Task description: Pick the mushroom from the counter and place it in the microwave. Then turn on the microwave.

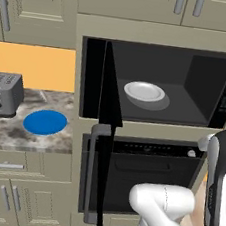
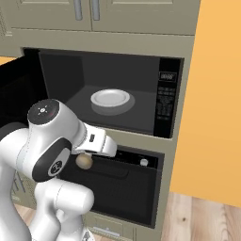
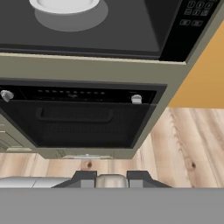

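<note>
The tan mushroom [image 3: 111,180] sits pinched between my gripper's [image 3: 111,176] two dark fingertips, so the gripper is shut on it. From the right base view the mushroom [image 2: 84,161] hangs under the white hand, in front of the oven and below the microwave's opening. The microwave [image 2: 165,101] stands open, its dark door [image 1: 111,89] swung out to the left. A white plate [image 2: 110,98] lies on its floor. In the hand view the plate [image 3: 64,5] and the microwave's keypad [image 3: 192,15] show at the top. The speckled counter [image 1: 11,133] lies far left.
A black oven [image 3: 83,118] with knobs sits directly under the microwave. On the counter stand a grey toaster [image 1: 4,93] and a blue round plate [image 1: 45,122]. An orange wall [image 2: 219,103] is on the right, above the wood floor [image 3: 183,144].
</note>
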Motion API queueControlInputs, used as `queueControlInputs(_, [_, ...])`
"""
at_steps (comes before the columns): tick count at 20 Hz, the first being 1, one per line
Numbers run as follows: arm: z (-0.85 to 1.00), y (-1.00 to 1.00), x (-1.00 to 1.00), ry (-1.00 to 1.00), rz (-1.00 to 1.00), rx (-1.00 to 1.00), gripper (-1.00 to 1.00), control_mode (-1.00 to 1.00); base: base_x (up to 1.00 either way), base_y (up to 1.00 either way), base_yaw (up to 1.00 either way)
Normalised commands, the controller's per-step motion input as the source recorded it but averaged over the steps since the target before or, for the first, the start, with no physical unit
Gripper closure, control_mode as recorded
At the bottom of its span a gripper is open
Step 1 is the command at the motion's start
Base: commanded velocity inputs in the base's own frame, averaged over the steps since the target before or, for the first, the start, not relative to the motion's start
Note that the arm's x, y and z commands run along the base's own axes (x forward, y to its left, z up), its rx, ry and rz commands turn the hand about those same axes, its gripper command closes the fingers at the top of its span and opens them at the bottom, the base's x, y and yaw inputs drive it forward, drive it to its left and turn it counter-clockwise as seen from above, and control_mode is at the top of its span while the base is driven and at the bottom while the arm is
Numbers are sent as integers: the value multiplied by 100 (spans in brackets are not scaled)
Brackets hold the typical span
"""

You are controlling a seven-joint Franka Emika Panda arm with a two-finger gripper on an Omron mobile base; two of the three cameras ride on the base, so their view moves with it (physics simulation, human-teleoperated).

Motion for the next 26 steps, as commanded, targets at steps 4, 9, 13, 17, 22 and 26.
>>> queueControlInputs(4, [2,0,-2,-7,0,0,100,-100,0,0,0])
queueControlInputs(9, [17,5,-3,-13,0,0,100,-100,0,0,0])
queueControlInputs(13, [17,13,0,-3,0,0,100,-100,0,0,0])
queueControlInputs(17, [22,12,10,9,0,0,100,-100,0,0,0])
queueControlInputs(22, [22,5,14,16,3,0,100,-100,0,0,0])
queueControlInputs(26, [14,0,7,1,15,0,100,-100,0,0,0])
